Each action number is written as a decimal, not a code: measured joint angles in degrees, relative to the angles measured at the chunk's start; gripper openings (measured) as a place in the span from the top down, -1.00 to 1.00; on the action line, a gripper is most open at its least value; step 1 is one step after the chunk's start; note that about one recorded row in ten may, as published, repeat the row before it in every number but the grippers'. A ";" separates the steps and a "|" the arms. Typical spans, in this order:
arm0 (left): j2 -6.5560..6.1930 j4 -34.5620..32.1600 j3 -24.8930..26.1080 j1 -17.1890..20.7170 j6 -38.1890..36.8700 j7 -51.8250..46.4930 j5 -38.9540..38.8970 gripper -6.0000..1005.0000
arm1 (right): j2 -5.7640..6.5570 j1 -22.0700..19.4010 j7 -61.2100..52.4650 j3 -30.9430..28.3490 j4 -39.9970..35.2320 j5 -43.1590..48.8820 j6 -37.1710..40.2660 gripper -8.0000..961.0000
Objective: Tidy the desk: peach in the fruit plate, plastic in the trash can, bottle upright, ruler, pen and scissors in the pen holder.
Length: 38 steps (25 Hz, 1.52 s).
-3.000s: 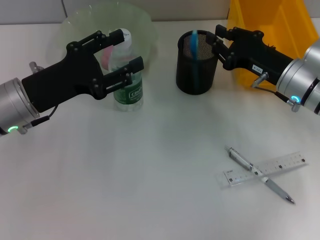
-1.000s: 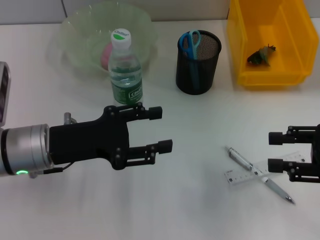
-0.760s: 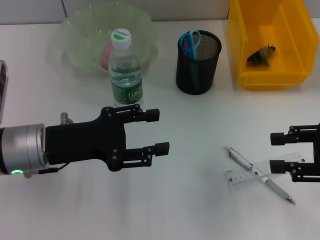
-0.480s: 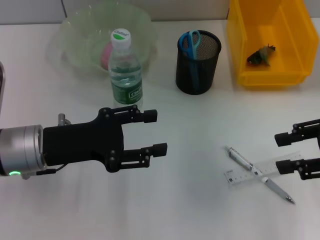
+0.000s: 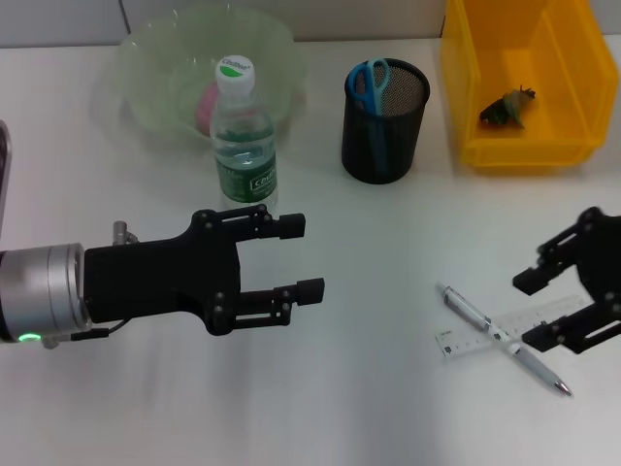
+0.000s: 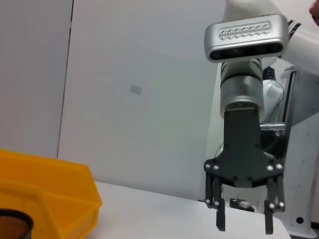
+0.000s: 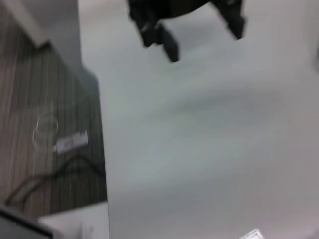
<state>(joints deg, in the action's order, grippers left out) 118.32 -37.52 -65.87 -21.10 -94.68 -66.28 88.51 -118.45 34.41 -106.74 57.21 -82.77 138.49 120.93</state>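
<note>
Near the middle, the left gripper (image 5: pixel 303 254) hangs spread and empty over bare desk (image 5: pixel 320 408), just in front of the bottle; it looks parked. Behind it the bowl (image 5: pixel 146 68) holds the peach (image 5: pixel 204 105), mostly masked by the bottle (image 5: pixel 243 136), which stands upright just in front; both jobs look done. Next, the holder (image 5: pixel 382 121) has the scissors (image 5: pixel 369 83) handles-up inside. Back right, the bin (image 5: pixel 524 146) holds a dark crumpled scrap (image 5: pixel 506 107), likely the plastic, too small to confirm. Front right, pen (image 5: pixel 505 340) and ruler (image 5: pixel 514 328) lie crossed and touching, pen seemingly on top, though that's hard to judge. The right gripper (image 5: pixel 539 310) is spread and empty just beside the ruler's right end, tilted, probably lining up a pick; its arm is cut off by the frame edge. Right wrist view shows only desk, floor and the other gripper, not pen or ruler.
</note>
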 joint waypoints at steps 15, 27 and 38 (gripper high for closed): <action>0.25 0.35 0.21 -0.02 1.57 0.15 -0.45 -0.45 | -0.78 3.72 2.33 16.16 -1.20 7.21 -6.09 -0.19; 0.30 1.51 0.32 0.00 3.25 0.19 -0.52 -0.45 | -1.02 3.78 7.38 23.29 3.84 6.87 -11.11 -0.15; 0.33 1.84 1.72 -0.44 3.37 -0.37 -0.77 -0.45 | -1.10 3.86 8.36 30.72 7.12 8.05 -18.05 -0.12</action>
<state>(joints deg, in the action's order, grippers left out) 118.66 -35.68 -64.15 -21.54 -91.31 -66.65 87.73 -119.55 38.27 -98.38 87.93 -75.65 146.54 102.88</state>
